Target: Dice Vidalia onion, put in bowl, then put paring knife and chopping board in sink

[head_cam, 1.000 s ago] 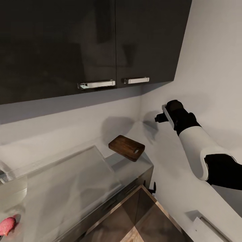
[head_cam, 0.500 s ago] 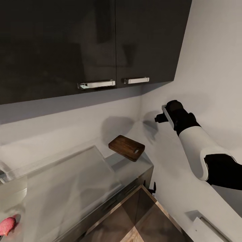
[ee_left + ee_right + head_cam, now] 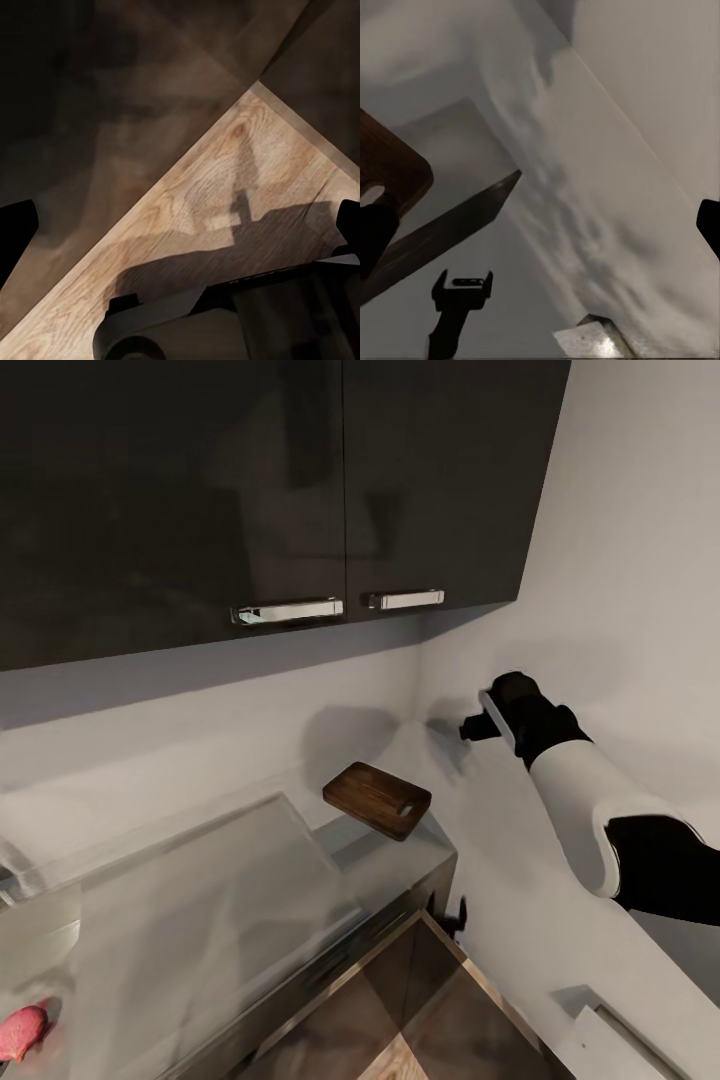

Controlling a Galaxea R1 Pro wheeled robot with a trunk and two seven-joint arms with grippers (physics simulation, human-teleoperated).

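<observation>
The dark brown chopping board (image 3: 377, 800) lies flat at the corner end of the glossy grey countertop (image 3: 200, 920); one rounded corner of it shows in the right wrist view (image 3: 390, 169). A pinkish-red roundish thing, by its look the Vidalia onion (image 3: 20, 1032), sits at the lower left edge, partly cut off. My right gripper (image 3: 475, 722) is raised near the side wall, right of the board and above it, open and empty (image 3: 540, 232). My left gripper (image 3: 452, 920) hangs low beside the cabinet's end, open and empty (image 3: 180, 229), over wooden floor.
Dark wall cabinets (image 3: 280, 490) with two chrome handles hang over the countertop. A pale wall (image 3: 620, 560) closes the right side, close to my right arm. Dark base cabinets (image 3: 400, 900) end just past the board. Wooden floor (image 3: 400, 1060) lies below.
My right hand has dropped slightly and tilted a little. The board and the pinkish thing have not moved; the left gripper has shifted slightly.
</observation>
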